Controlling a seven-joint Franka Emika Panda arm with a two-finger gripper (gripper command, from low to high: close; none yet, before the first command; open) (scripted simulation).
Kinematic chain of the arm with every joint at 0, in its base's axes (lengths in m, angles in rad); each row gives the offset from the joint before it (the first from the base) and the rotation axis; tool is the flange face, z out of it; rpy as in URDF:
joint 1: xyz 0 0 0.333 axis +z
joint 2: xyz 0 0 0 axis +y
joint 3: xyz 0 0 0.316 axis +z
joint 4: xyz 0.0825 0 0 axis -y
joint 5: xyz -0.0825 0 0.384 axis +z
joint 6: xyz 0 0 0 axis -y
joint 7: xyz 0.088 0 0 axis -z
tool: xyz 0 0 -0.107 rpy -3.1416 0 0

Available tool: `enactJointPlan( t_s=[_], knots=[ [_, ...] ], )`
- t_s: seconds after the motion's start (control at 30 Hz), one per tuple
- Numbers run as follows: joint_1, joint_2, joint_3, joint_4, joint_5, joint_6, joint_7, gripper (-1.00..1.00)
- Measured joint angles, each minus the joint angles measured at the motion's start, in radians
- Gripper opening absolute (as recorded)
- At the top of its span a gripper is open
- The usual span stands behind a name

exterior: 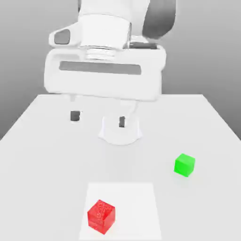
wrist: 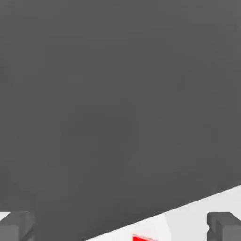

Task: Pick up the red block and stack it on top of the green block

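Note:
The red block (exterior: 101, 216) lies near the table's front edge, on a paler square patch (exterior: 136, 197) of the tabletop. The smaller green block (exterior: 184, 164) rests farther back, toward the exterior view's right. My gripper (exterior: 99, 117) hangs high above the table's rear middle, open, its two dark fingertips (exterior: 75, 115) wide apart with nothing between them. It is well behind and above both blocks. In the hand view a corner of the red block (wrist: 143, 238) peeks in between the two dark fingertips (wrist: 16, 226).
The arm's round white base (exterior: 120, 134) stands on the white table (exterior: 42, 155) behind the blocks. Open tabletop lies between the red and green blocks. The table's side edges slant in toward the back.

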Motion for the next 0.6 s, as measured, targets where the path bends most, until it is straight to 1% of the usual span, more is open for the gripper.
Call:
enactJointPlan(
  t_s=[0.13, 0.27, 0.43, 0.47, 0.6],
  knots=[
    [-0.017, 0.144, -0.005, -0.038, 0.006, 0.062, 0.062, 0.00],
    [-0.023, 0.286, -0.006, -0.076, 0.041, 0.125, 0.103, 0.00],
    [-0.016, 0.466, -0.019, -0.062, 0.029, 0.264, 0.128, 0.00],
    [-0.011, 0.496, -0.025, -0.057, 0.025, 0.290, 0.131, -1.00],
    [-0.011, 0.496, -0.024, -0.057, 0.024, 0.291, 0.132, -1.00]
  ],
)
